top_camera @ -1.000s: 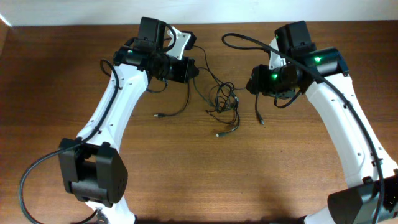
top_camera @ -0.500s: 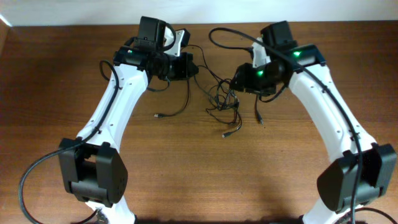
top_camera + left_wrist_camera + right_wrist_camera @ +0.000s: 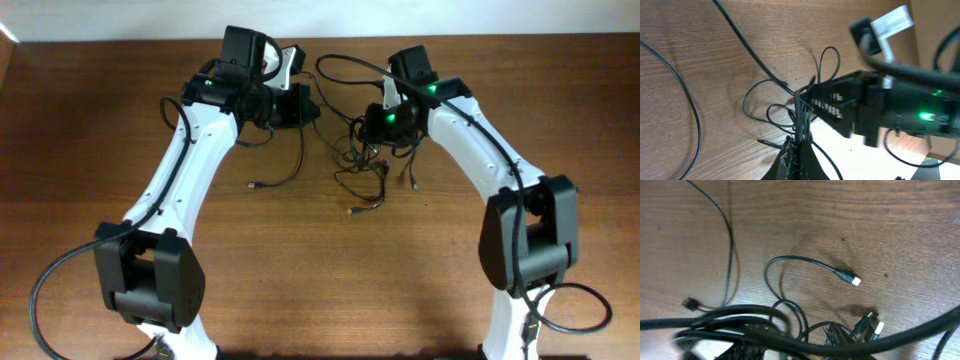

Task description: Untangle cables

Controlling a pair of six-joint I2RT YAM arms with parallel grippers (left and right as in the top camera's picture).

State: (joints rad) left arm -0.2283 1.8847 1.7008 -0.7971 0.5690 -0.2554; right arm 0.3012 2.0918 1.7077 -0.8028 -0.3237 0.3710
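**Overhead view:** the cables (image 3: 362,165) are hanging as a loose knotted clump above the table (image 3: 80,150), toward its far middle and between the two arms. One strand is trailing left to a free plug (image 3: 255,185). The left end effector (image 3: 305,105) is reaching in from the clump's left. The right end effector (image 3: 372,125) is hanging over its upper edge, so the two are facing each other across the knot, presumably to draw it apart from opposite sides.

**Left wrist view:** the left end effector (image 3: 797,150) is clenching several strands of the cables (image 3: 799,120) between its fingertips. It is holding them taut and straight, which is presenting them to the right end effector (image 3: 832,105). The ribbed pads of the right end effector are standing just beside those strands, and it is still partly open, closing on them.

**Right wrist view:** a white-tipped connector (image 3: 854,281) is dangling free above the wood, apart from the tangle. Two more connectors (image 3: 870,322) are sitting at the edge of the clump, low in the frame. A thicker arm cable (image 3: 920,330) is crossing the foreground, blurred, and is hiding the fingers of the right end effector.
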